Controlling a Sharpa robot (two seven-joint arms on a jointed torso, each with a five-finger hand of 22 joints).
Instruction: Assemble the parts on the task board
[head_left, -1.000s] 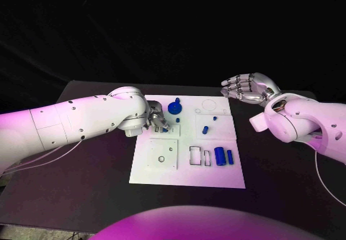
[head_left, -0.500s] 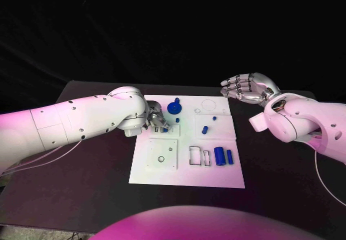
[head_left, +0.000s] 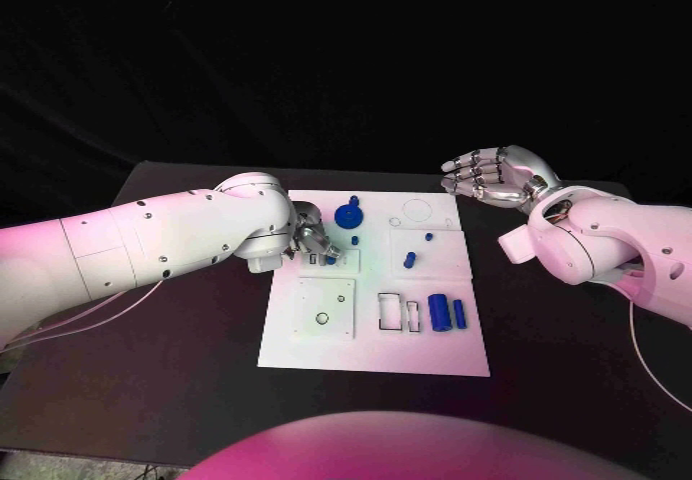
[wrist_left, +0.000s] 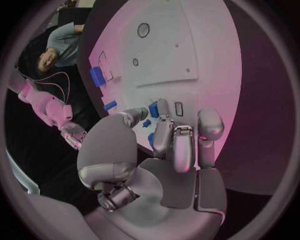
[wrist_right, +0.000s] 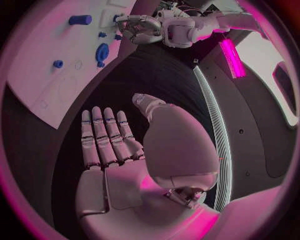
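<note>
The white task board (head_left: 378, 345) lies mid-table. My left hand (head_left: 315, 243) hovers low over its far left part, and its thumb and a finger pinch a small blue block (wrist_left: 153, 109) beside a narrow slot (wrist_left: 179, 108). The same block (head_left: 330, 259) peeks out at the fingertips in the head view. A round blue knob (head_left: 349, 214) stands just beyond the hand. My right hand (head_left: 490, 175) is raised off the board's far right corner, palm open and fingers straight (wrist_right: 103, 135), holding nothing.
Two blue cylinders (head_left: 438, 308) (head_left: 460, 314) lie on the board's near right, next to two rectangular slots (head_left: 391, 310). Small blue pegs (head_left: 408, 260) (head_left: 355, 240) sit mid-board. A ring hole (head_left: 322, 318) marks the near left panel. Black table (head_left: 188, 340) surrounds the board.
</note>
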